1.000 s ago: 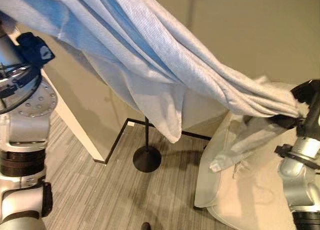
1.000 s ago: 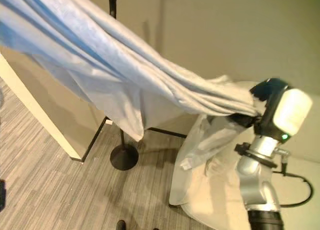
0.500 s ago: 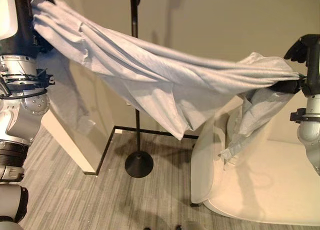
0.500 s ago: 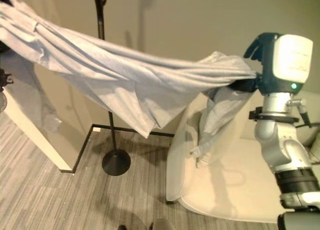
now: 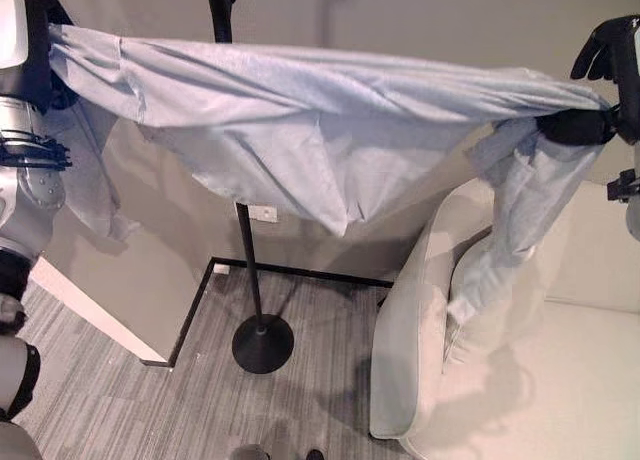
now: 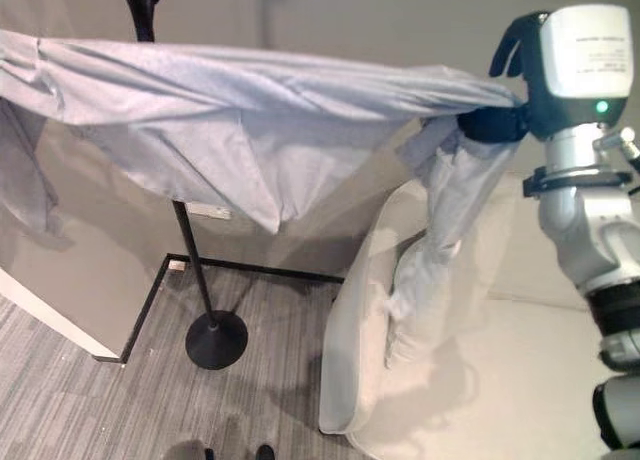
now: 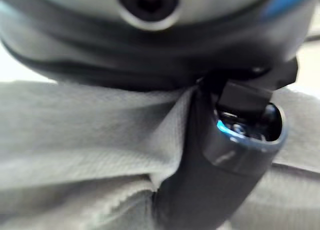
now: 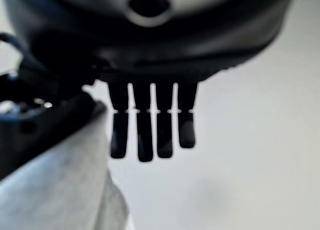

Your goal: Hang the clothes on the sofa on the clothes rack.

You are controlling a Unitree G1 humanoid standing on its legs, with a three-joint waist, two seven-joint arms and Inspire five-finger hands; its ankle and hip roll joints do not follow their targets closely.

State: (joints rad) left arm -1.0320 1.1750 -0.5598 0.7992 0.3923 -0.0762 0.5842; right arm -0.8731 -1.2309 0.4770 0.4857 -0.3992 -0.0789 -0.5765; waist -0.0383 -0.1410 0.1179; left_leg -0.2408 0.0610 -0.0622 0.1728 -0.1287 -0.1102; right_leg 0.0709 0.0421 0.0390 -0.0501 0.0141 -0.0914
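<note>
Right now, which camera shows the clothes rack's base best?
The left eye view: the clothes rack's round black base sits in plain sight on the floor. The right eye view shows it too, and the wrist views show cloth.

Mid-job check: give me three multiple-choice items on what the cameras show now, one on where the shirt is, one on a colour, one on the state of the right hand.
1. Where is the shirt?
A. Folded on the sofa seat
B. Stretched in the air between the two hands, in front of the rack pole
C. Lying on the floor

2. What colour is the rack?
A. White
B. Red
C. Black

3. How does the right hand hold the shirt?
A. Thumb pinches the cloth, fingers straight
B. It hangs apart from the cloth
C. Flat palm under the cloth

Answers:
1 B: the cloth spans from the left hand to the right hand, with a sleeve hanging over the sofa.
2 C: pole and round base are black.
3 A: in the right wrist view the cloth is caught at the thumb while the fingers point straight.
</note>
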